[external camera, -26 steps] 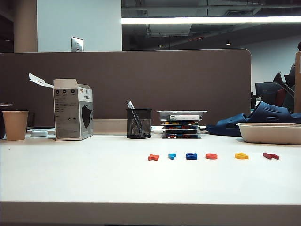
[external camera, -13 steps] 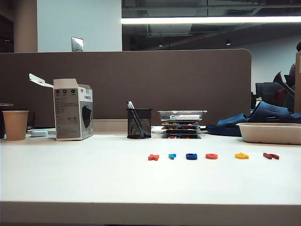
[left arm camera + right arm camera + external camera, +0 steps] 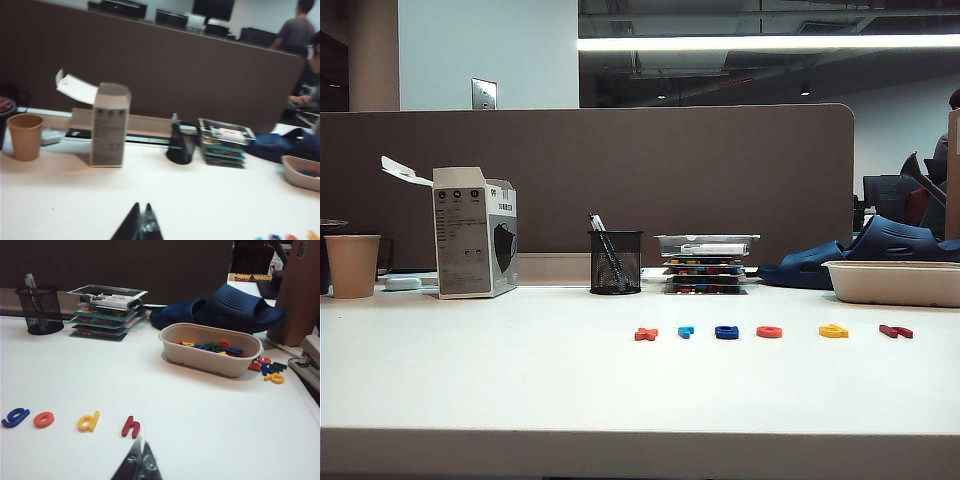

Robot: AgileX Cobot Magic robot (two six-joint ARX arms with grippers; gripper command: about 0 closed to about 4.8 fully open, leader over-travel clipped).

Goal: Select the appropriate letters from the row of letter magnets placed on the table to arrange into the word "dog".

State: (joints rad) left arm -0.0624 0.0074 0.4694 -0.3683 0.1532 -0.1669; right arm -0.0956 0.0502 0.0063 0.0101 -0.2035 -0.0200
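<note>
A row of letter magnets lies on the white table (image 3: 470,370): an orange-red x (image 3: 646,334), a light blue letter (image 3: 686,331), the dark blue "g" (image 3: 727,332), the orange-red "o" (image 3: 770,332), the yellow "d" (image 3: 834,331) and a dark red "h" (image 3: 896,331). No arm shows in the exterior view. In the right wrist view my right gripper (image 3: 140,444) is shut and empty, just short of the "h" (image 3: 131,426), with "d" (image 3: 88,421), "o" (image 3: 43,419) and "g" (image 3: 15,417) beside it. My left gripper (image 3: 142,206) is shut and empty above bare table, far from the row.
At the back stand a paper cup (image 3: 352,265), an open box (image 3: 475,233), a mesh pen holder (image 3: 616,262) and stacked trays (image 3: 706,264). A beige tub (image 3: 210,349) of letters sits at the right, with loose letters (image 3: 267,369) and blue slippers (image 3: 220,307) near it.
</note>
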